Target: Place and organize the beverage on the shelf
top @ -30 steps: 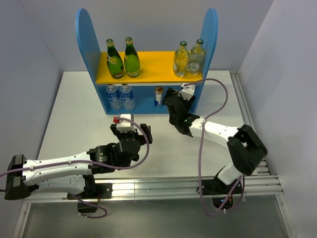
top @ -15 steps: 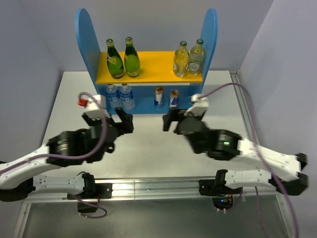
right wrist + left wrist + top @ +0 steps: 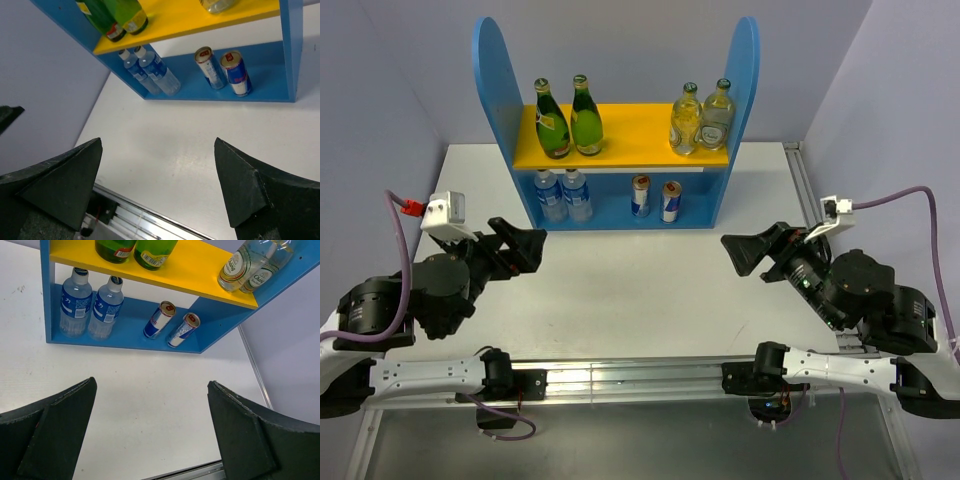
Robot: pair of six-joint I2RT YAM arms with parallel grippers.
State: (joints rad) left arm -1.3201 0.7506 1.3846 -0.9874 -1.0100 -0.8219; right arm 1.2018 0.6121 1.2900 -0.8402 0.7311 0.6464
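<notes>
I held the left jaws wide and empty above the counter (image 3: 620, 290). On the shelf (image 3: 496, 90), green bottles (image 3: 553, 125) stood on the upper board; water bottles (image 3: 548, 195) and cans (image 3: 641, 197) stood upright below. Right jaws: wide, empty

6 bottles (image 3: 586, 120) (2 green), 2 cans (image 3: 640, 196).

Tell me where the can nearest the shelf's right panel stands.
In the top view that can stands on the shelf's lower level, right of centre, beside the other can and left of the right side panel.
</notes>
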